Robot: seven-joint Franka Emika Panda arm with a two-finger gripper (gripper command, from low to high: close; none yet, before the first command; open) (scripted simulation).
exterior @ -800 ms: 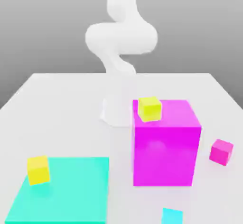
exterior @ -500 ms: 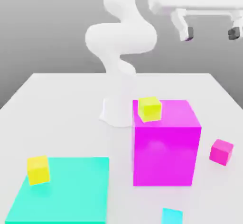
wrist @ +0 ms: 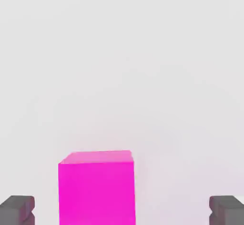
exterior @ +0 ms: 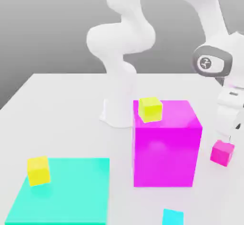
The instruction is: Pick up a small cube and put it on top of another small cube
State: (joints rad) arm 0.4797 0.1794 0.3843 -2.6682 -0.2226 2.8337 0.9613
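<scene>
- Step: reach for pink cube (exterior: 222,152), on table (exterior: 62,105), exterior view's right of big block (exterior: 166,143).
- My pincer (wrist: 122,213) spread wide, holding nothing; cube sits between the fingers (wrist: 17,209).
- Next: drop lower, centre, close.

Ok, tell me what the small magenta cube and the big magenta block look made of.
Small magenta cube: smooth, uniform colour, matte, plastic-like; it is a simulator render, so the material stays open. Big magenta block: same flat colour, with a faint soft sheen on its front, perhaps slightly glossy plastic.
</scene>
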